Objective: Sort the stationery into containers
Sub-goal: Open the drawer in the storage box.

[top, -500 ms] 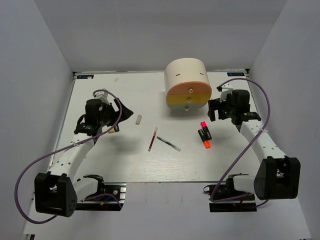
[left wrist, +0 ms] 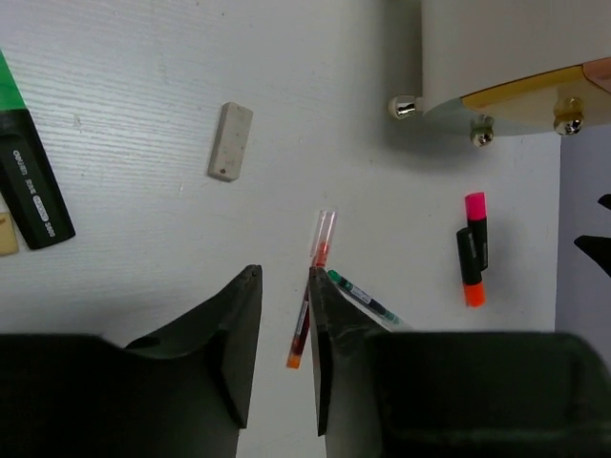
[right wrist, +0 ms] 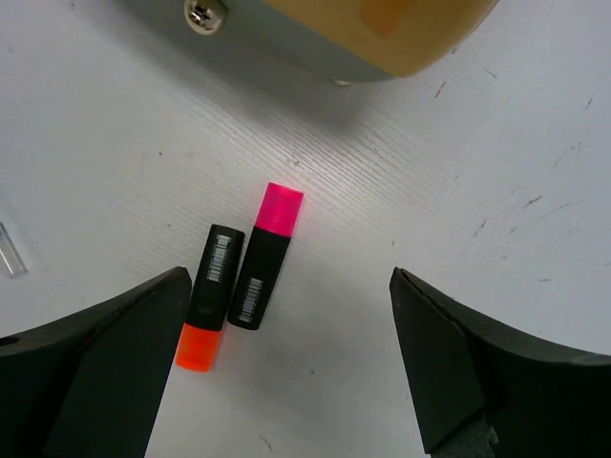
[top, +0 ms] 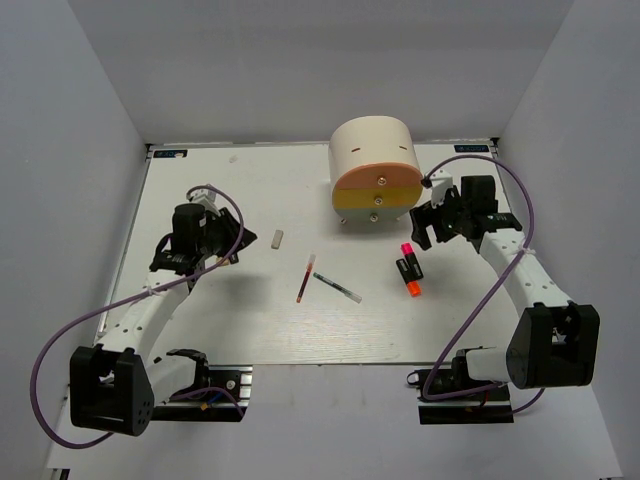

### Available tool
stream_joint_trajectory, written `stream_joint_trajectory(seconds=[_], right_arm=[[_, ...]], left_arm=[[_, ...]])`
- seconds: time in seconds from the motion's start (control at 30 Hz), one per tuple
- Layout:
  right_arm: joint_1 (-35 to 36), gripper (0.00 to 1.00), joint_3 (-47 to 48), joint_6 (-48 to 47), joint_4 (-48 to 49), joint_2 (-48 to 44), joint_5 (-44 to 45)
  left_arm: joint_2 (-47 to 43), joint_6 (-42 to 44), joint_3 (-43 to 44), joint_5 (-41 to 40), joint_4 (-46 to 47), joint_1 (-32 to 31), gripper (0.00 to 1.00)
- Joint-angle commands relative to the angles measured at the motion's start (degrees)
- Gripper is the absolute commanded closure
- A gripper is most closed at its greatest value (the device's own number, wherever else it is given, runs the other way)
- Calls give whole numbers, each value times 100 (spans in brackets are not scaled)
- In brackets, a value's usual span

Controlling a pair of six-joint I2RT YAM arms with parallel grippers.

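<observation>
The white eraser [top: 277, 238] [left wrist: 230, 141], the red pen [top: 305, 278] [left wrist: 323, 239] and the clear pen [top: 337, 288] [left wrist: 363, 296] lie loose mid-table. Two black highlighters lie side by side, one capped pink [top: 409, 258] [right wrist: 265, 262], one orange [top: 410, 282] [right wrist: 208, 301]. The cream organiser [top: 375, 165] [left wrist: 496, 48] stands at the back, its drawers pushed in. My left gripper [top: 228, 240] [left wrist: 284, 272] hovers left of the eraser, jaws a narrow gap apart and empty. Wide open, my right gripper [top: 428, 222] [right wrist: 289, 275] hangs above the highlighters, beside the organiser.
A black marker with a green cap [left wrist: 29, 181] lies at the left edge of the left wrist view; the top view hides it under the left arm. Grey walls close in the white table [top: 220, 320] on three sides.
The left jaws have narrowed and that wrist has drawn back slightly. The right gripper has turned a little, barely shifting.
</observation>
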Motion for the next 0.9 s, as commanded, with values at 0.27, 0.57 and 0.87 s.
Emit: stream_joint_trajectory(seconds=[0.27, 0.57, 0.87], right_arm=[[6, 73, 444, 820, 32, -18, -2243], [15, 38, 119, 3790, 2235, -10, -2825], [173, 38, 312, 6058, 3451, 825, -2210]], left_arm=[[-152, -219, -77, -493, -471, -8, 11], [-47, -219, -77, -493, -357, -8, 9], [67, -219, -24, -432, -304, -8, 8]])
